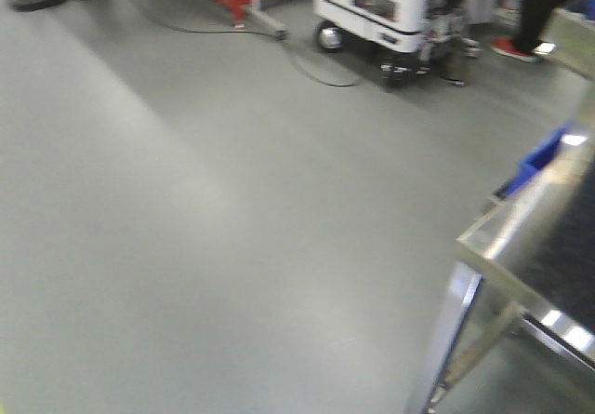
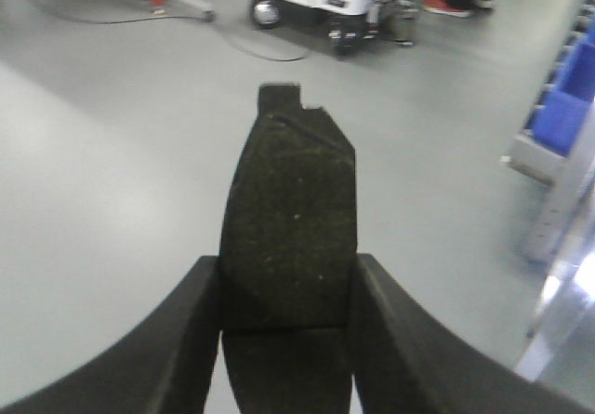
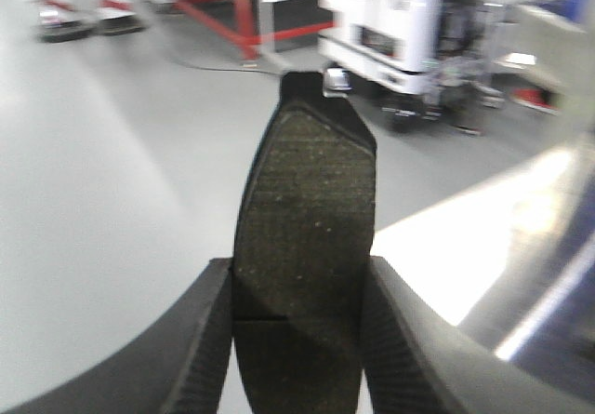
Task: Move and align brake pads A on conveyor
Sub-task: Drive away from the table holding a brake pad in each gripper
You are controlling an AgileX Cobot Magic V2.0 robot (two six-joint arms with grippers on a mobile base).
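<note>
One brake pad (image 2: 288,191) stands in the left hand (image 2: 286,276), another brake pad (image 3: 307,181) in the right hand (image 3: 299,279).

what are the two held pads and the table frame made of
Left pad: dark, matte, gritty face with pale specks; looks like pressed friction composite. Right pad: similar coarse grey-brown face, probably the same. Table frame: bright mirror-like glare, likely stainless steel.

1. Left gripper (image 2: 286,263), seen from the wrist: two matte black fingers (image 2: 177,340), broad at the base and curving inward to blunt tips.
2. Right gripper (image 3: 297,263): matching black curved fingers (image 3: 409,340), their surface apparently finely ribbed, though blur softens the detail.
</note>
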